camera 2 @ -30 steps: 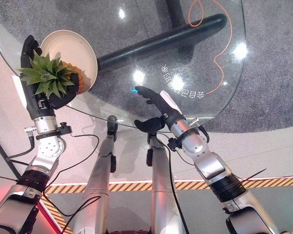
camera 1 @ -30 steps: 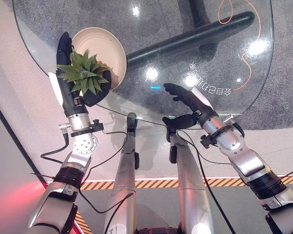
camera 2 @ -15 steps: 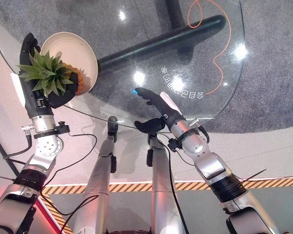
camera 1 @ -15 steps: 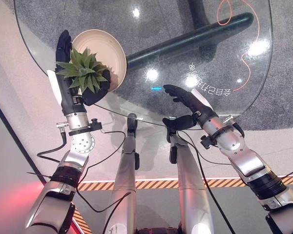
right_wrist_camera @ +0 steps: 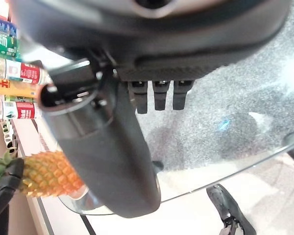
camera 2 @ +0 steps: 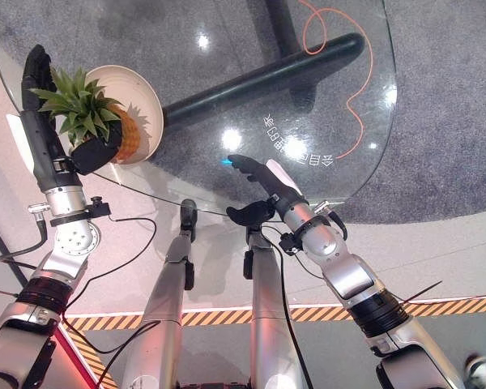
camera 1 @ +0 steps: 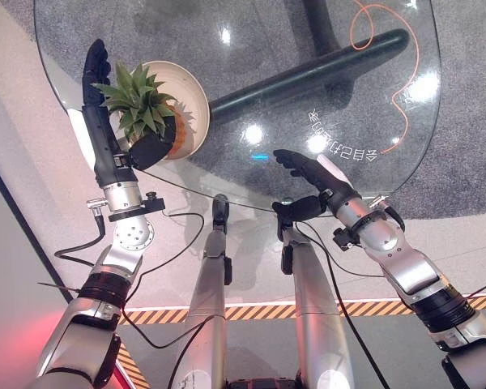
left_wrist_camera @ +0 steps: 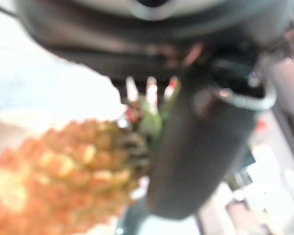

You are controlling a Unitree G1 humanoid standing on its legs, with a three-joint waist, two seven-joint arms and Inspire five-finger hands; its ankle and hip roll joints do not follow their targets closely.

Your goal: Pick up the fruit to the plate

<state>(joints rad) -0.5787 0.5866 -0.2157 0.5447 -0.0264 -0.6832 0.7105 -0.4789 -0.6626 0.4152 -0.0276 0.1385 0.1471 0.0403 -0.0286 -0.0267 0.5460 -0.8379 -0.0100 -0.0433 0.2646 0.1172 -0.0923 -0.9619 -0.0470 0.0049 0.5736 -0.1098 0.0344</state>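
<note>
A pineapple (camera 1: 142, 104) with a green crown and orange body (camera 2: 130, 134) stands upright with its base in the cream plate (camera 1: 192, 91) at the far left of the round glass table (camera 1: 227, 174). My left hand (camera 1: 105, 138) stands beside the plate's left rim, fingers straight up and thumb (camera 1: 151, 149) curled round the fruit below the crown. The left wrist view has the thumb (left_wrist_camera: 196, 147) against the orange body (left_wrist_camera: 59, 171). My right hand (camera 1: 310, 171) hovers open over the table's near edge, holding nothing. Its wrist view catches the pineapple (right_wrist_camera: 50, 174) far off.
Under the glass a dark tubular table base (camera 1: 308, 69) runs across a grey speckled floor, with an orange cable (camera 1: 402, 105) looping at the far right. Yellow-black striped tape (camera 1: 251, 308) marks the floor near me. Shelves of bottles (right_wrist_camera: 14, 73) stand in the distance.
My left hand has carried the pineapple farther from me and risen a little. The right hand has barely moved.
</note>
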